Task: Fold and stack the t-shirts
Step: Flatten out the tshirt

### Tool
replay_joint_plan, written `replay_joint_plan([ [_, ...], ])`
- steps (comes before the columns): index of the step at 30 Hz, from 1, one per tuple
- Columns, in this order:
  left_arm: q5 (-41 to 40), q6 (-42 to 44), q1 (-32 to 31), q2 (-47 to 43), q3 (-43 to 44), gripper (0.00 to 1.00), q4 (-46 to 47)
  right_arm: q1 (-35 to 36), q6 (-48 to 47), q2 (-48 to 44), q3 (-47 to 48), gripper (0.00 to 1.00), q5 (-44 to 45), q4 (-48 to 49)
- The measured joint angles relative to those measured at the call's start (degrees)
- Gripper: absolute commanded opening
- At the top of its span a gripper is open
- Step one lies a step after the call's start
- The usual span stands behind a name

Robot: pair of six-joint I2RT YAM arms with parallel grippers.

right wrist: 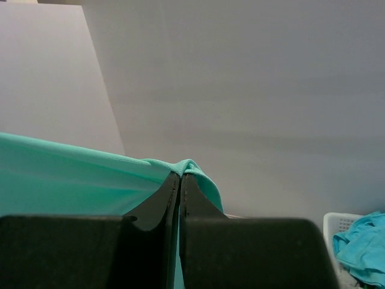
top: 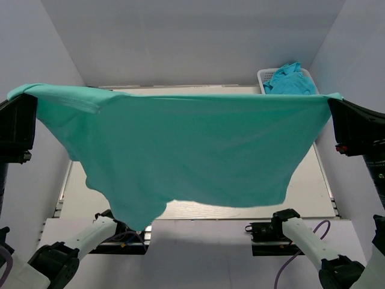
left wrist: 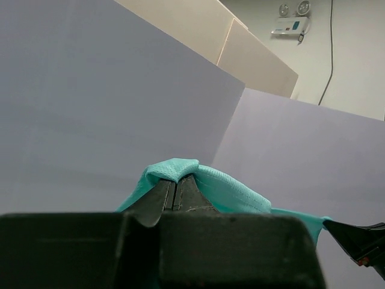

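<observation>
A teal t-shirt point(top: 186, 150) hangs stretched wide in the air above the table, held at both upper corners. My left gripper point(top: 24, 99) is shut on its left corner; the left wrist view shows fabric point(left wrist: 222, 189) bunched over the closed tips point(left wrist: 176, 185). My right gripper point(top: 337, 102) is shut on the right corner; the right wrist view shows fabric point(right wrist: 72, 174) pinched between the closed fingers point(right wrist: 181, 176). The shirt's lower edge droops to a point at the lower left. A second, bluer t-shirt point(top: 290, 80) lies crumpled in the basket.
A white mesh basket point(top: 264, 76) stands at the back right corner of the table; it also shows in the right wrist view point(right wrist: 337, 226). Pale walls enclose the table point(top: 310, 186) on the left, back and right. The hanging shirt hides most of the tabletop.
</observation>
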Motion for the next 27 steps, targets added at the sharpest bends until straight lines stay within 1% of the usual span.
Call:
replay_joint_plan([
  [3, -0.13, 0.24, 0.0, 0.81, -0.81, 0.0, -0.02, 0.0, 0.2, -0.09, -2.14, 0.0, 0.5, 0.37],
  [5, -1.16, 0.39, 0.02, 1.77, -2.25, 0.0, 0.0, -0.02, 0.35, -0.07, -6.1, 0.0, 1.29, 1.36],
  [9, -4.98, 0.5, -0.07, 4.81, -10.32, 0.0, 2.29, -0.02, 0.98, 2.03, -17.66, 0.0, 4.09, 3.61],
  [11, -6.8, 0.63, 0.02, 8.28, -15.56, 0.0, 3.5, -0.07, 1.66, 5.88, -23.23, 0.0, 6.47, 4.72],
  [14, -10.6, 0.57, 0.31, 16.35, -23.76, 0.0, 5.27, -0.2, 2.16, 15.04, -30.64, 0.0, 10.21, 7.1],
  [19, -15.8, -0.33, 1.36, 35.45, -37.18, 0.0, 7.56, -1.38, 2.23, 29.05, -43.15, 0.0, 13.88, 12.63],
  [20, -16.13, -0.57, 1.75, 40.3, -38.82, 0.06, 7.34, -1.88, 2.27, 32.54, -43.98, 0.0, 14.27, 13.35],
  [21, -16.31, -0.74, 2.12, 44.19, -39.45, 0.26, 6.97, -2.34, 2.27, 35.8, -44.15, 0.13, 14.47, 14.36],
  [22, -16.39, -0.63, 2.67, 48.46, -39.23, 0.38, 6.6, -2.84, 2.54, 40.11, -44.06, 0.27, 14.4, 15.76],
  [23, -16.31, -0.94, 3.21, 52.83, -37.68, 0.46, 5.86, -3.43, 2.51, 44.52, -43.1, 0.48, 14.38, 16.31],
  [24, -16.13, -1.01, 3.91, 57.31, -35.34, 0.51, 5.35, -3.82, 2.78, 48.89, -41.42, 0.62, 14.23, 16.41],
  [25, -15.93, -1.05, 4.57, 62.12, -31.87, 0.54, 4.02, -4.2, 2.73, 53.64, -38.77, 0.82, 14.14, 16.33],
  [26, -15.65, -1.14, 5.16, 66.84, -26.82, 0.54, 1.49, -4.46, 2.6, 58.16, -35.98, 0.9, 13.79, 16.31],
  [27, -15.37, -1.31, 5.66, 72.19, -20.41, 0.54, -0.74, -4.68, 2.21, 61.79, -33.4, 0.9, 13.53, 15.8],
])
